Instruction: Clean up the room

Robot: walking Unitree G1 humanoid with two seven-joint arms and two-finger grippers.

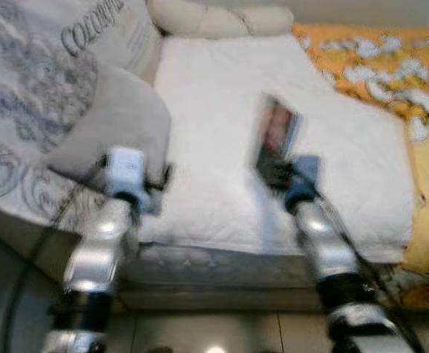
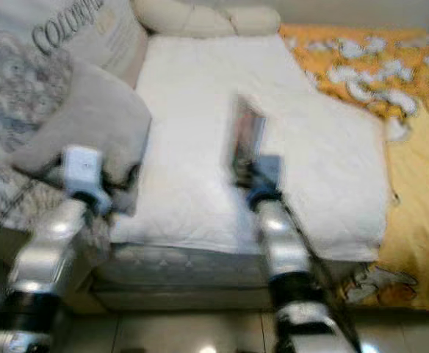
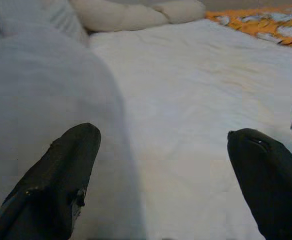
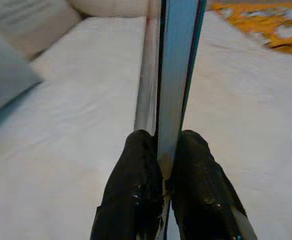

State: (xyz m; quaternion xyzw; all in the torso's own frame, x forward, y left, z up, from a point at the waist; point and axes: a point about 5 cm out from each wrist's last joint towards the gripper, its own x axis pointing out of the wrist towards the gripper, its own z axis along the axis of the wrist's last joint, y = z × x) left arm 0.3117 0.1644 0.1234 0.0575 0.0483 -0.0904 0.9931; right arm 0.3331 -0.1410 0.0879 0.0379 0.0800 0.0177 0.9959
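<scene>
My right gripper is shut on a thin book with a dark, reddish cover and holds it upright on edge over the white quilted bed cover. In the right wrist view the book's blue-and-silver edge runs straight up from between the two black fingers. My left gripper stands open, one finger above a grey pillow at the bed's left side, the other finger over the white cover.
A large patterned cushion lies left of the grey pillow. Cream pillows line the head of the bed. An orange floral blanket covers the right side. Tiled floor runs along the near bed edge.
</scene>
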